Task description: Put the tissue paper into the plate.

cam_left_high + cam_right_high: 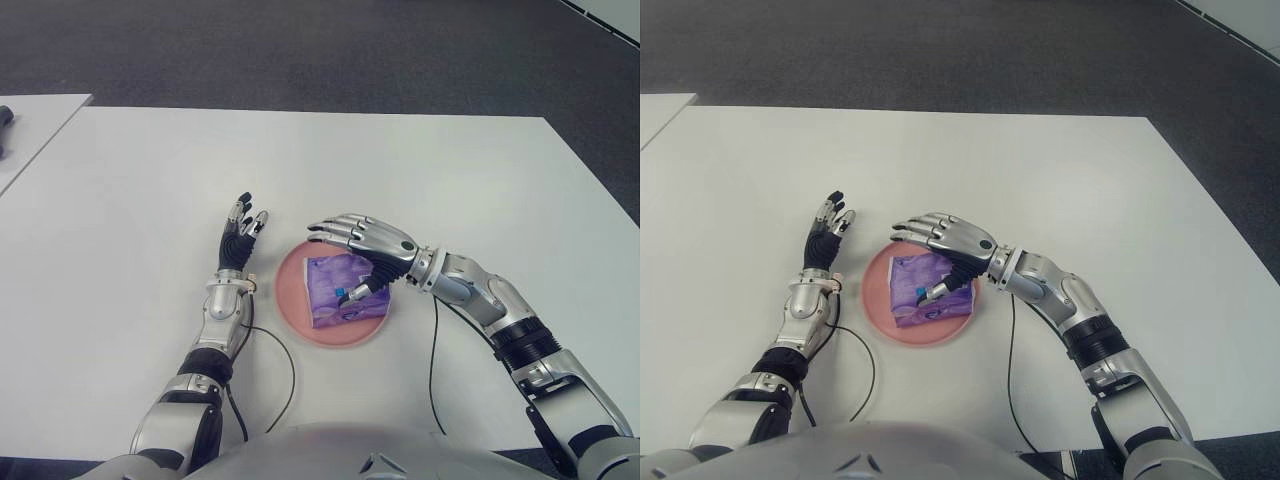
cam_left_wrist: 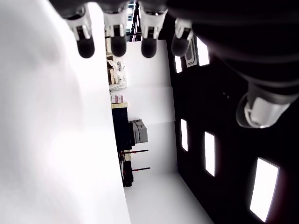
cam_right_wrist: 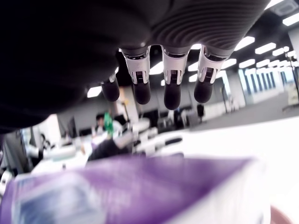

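One pack, one plate, two robot hands on a white tabletop (image 1: 450,180); findings run from largest item to smallest.

Tabletop: it carries the plate near the robot's edge, between the two arms.

Right robot hand (image 1: 362,250): it sits over the far right part of the plate, fingers (image 3: 171,95) extended and spread above the pack, thumb down against the pack's top. Nothing is pinched between fingers and thumb, so I judge this the release step. You should lift straight up and clear the thumb first, so it does not drag the soft wrapper off the plate. Avoid any sideways sweep until the fingers are above the rim.

Left robot hand (image 1: 240,240): idle, just left of the plate, fingers straight and spread, holding nothing.

Plate (image 1: 292,298): pink, round, shallow. It holds one item only.

Tissue pack (image 1: 335,290): purple, lying flat inside the plate, within the rim as far as can be seen.
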Robot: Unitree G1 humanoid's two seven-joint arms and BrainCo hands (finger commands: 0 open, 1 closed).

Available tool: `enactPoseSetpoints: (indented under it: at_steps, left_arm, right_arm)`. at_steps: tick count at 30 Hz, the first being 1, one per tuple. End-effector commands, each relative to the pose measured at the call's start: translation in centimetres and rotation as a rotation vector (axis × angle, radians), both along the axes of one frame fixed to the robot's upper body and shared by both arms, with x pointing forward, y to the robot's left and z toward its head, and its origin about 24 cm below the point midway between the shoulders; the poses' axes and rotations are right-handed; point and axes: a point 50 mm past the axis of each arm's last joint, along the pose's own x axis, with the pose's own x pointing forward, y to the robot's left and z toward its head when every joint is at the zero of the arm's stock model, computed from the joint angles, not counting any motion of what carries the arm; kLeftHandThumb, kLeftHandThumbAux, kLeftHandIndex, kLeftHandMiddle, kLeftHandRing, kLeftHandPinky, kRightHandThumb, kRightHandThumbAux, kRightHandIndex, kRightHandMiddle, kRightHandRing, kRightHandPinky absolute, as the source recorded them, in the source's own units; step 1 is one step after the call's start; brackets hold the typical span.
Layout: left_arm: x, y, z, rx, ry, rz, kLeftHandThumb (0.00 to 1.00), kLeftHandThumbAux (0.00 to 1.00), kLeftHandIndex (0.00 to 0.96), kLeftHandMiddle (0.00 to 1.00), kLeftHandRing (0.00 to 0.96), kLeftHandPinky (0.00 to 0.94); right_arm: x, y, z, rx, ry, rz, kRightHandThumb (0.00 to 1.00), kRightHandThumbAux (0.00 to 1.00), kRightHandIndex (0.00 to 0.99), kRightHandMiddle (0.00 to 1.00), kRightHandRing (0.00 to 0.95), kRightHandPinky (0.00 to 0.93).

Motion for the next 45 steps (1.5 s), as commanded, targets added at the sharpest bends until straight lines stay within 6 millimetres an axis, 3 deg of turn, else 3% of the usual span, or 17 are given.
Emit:
enactPoseSetpoints:
  at_steps: [1, 11, 17, 21, 28, 30, 35, 38, 42, 45]
  left_arm:
    - [-0.4, 0.2, -0.9, -0.009, 0.052, 0.015, 0.000, 0.412, 0.000, 0.000, 0.000, 0.000]
    - [-0.5, 0.1, -0.8, -0.003, 0.041, 0.019, 0.000, 0.396, 0.000, 0.000, 0.000, 0.000]
    - [-0.5, 0.2, -0.8, 0.006, 0.044, 0.012, 0.000, 0.387, 0.000, 0.000, 0.000, 0.000]
    - [-0.5, 0.1, -0.8, 0.008, 0.044, 0.011, 0.000, 0.378, 0.000, 0.000, 0.000, 0.000]
    - [-0.5, -0.1, -0.8, -0.002, 0.045, 0.010, 0.000, 0.381, 0.000, 0.000, 0.000, 0.000]
    - [-0.5, -0.1, -0.8, -0.003, 0.046, 0.012, 0.000, 0.384, 0.000, 0.000, 0.000, 0.000]
    - [-0.6, 0.0, -0.9, -0.001, 0.052, 0.011, 0.000, 0.396, 0.000, 0.000, 0.000, 0.000]
    - [-0.6, 0.0, -0.9, -0.001, 0.049, 0.010, 0.000, 0.396, 0.000, 0.000, 0.000, 0.000]
    - [-0.7, 0.0, -0.8, 0.006, 0.039, 0.010, 0.000, 0.394, 0.000, 0.000, 0.000, 0.000]
    - [-0.8, 0.0, -0.8, 0.011, 0.034, 0.012, 0.000, 0.393, 0.000, 0.000, 0.000, 0.000]
  right_arm:
    - [0.2, -0.2, -0.1, 0.059, 0.015, -0.039, 0.096, 0.363, 0.000, 0.000, 0.000, 0.000]
    - [1.4, -0.4, 0.9, 0.172, 0.068, -0.126, 0.167, 0.357, 0.000, 0.000, 0.000, 0.000]
    - [3.5, -2.6, 5.5, 0.294, 0.121, -0.222, 0.200, 0.323, 0.000, 0.000, 0.000, 0.000]
    - [3.8, -2.6, 5.9, 0.357, 0.180, -0.259, 0.213, 0.313, 0.000, 0.000, 0.000, 0.000]
    - [4.7, -2.5, 6.7, 0.621, 0.185, -0.294, 0.215, 0.364, 0.000, 0.000, 0.000, 0.000]
    - [5.4, -2.8, 6.8, 0.669, 0.188, -0.299, 0.212, 0.376, 0.000, 0.000, 0.000, 0.000]
    - [6.3, -6.1, 5.3, 0.888, 0.243, -0.461, 0.177, 0.411, 0.000, 0.000, 0.000, 0.000]
    - [6.3, -6.5, 4.9, 0.979, 0.261, -0.525, 0.144, 0.440, 0.000, 0.000, 0.000, 0.000]
    - [5.5, -7.0, 4.6, 1.051, 0.236, -0.571, 0.095, 0.478, 0.000, 0.000, 0.000, 0.000]
    - [4.5, -7.9, 2.2, 1.082, 0.259, -0.611, 0.053, 0.502, 0.000, 0.000, 0.000, 0.000]
